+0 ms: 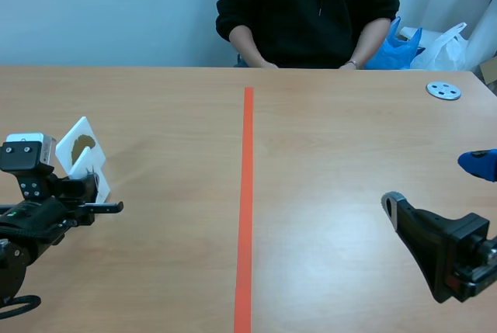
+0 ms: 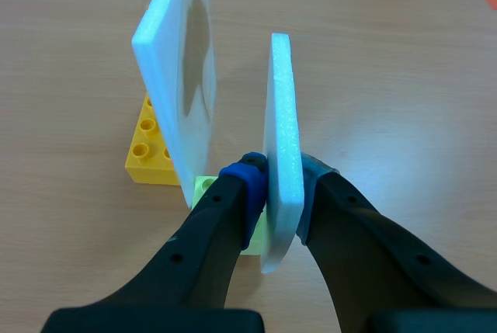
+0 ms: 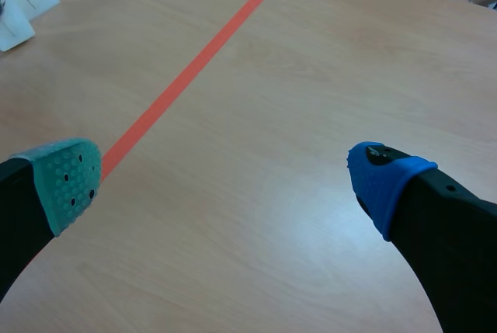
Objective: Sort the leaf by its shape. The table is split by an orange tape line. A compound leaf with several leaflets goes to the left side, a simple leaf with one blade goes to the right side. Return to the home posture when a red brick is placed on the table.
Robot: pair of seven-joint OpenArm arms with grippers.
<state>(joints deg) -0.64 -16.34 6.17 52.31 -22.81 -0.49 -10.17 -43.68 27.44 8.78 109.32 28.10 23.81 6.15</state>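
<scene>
Bench: we are looking over a light wooden bench [image 1: 342, 139] that is filling most of the scene view, with a pale wall behind it.
Tape line: an orange tape line [image 1: 247, 193] is running from the bottom centre of the frame up toward its middle, splitting the bench into left and right.
Person: a person [image 1: 311, 7] in a dark hooded top is sitting at the top centre, hands resting at the far edge.
Left gripper: the left gripper [image 2: 281, 179], at the lower left of the scene view, is pinching a white foam card [image 2: 281, 116] between its pads; the card is standing upright and showing us only its edge in the left wrist view.
Second card: a second foam card [image 2: 175, 69] is standing just beside the held one, apart from it and leaning slightly. A brownish picture is showing on its face, but we are not managing to tell the leaf's shape.
Bricks: a yellow brick [image 2: 147, 147] is lying at the second foam card's foot, on the side away from the held card. A light green brick [image 2: 203, 187] is peeking out between the two cards, under one finger.
Side: both cards are sitting left of the tape line, at the middle left of the scene view.
Right gripper: the right gripper [image 3: 225, 182] is hanging at the lower right of the scene view, fingers spread wide, over the bench right of the line.
Far corner: a small grey disc [image 1: 443, 90] is lying at the upper right.
</scene>
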